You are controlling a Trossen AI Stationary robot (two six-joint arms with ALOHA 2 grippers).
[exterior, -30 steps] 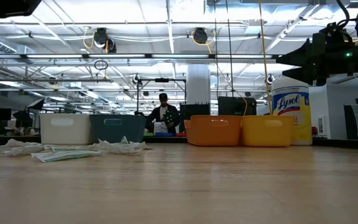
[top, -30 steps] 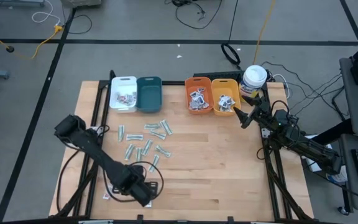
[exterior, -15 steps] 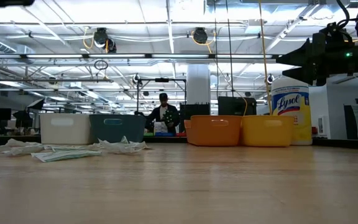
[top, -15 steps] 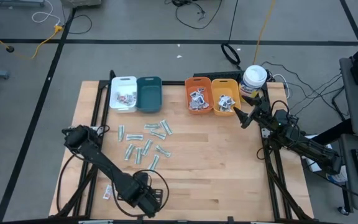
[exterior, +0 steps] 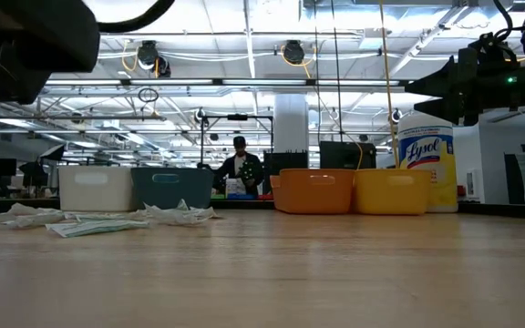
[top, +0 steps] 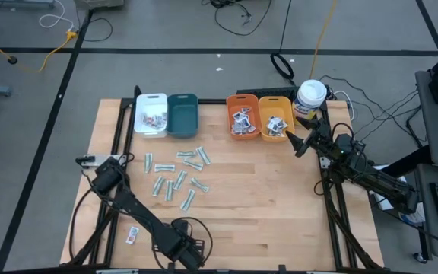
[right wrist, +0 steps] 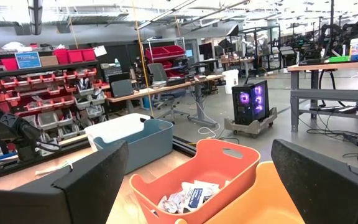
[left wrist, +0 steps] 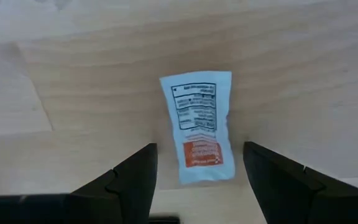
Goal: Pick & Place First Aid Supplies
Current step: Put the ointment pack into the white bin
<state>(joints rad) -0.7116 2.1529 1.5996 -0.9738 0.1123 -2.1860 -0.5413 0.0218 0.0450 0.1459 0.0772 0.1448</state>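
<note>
Several packets (right wrist: 185, 198) in orange bin (right wrist: 225, 163); teal bin (top: 182, 114) bare

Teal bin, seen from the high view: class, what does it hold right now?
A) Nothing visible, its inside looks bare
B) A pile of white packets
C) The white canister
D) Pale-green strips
A. In the high view the teal bin shows only its own dark floor, while the white bin beside it holds packets and the pale-green strips lie loose on the table.
</note>
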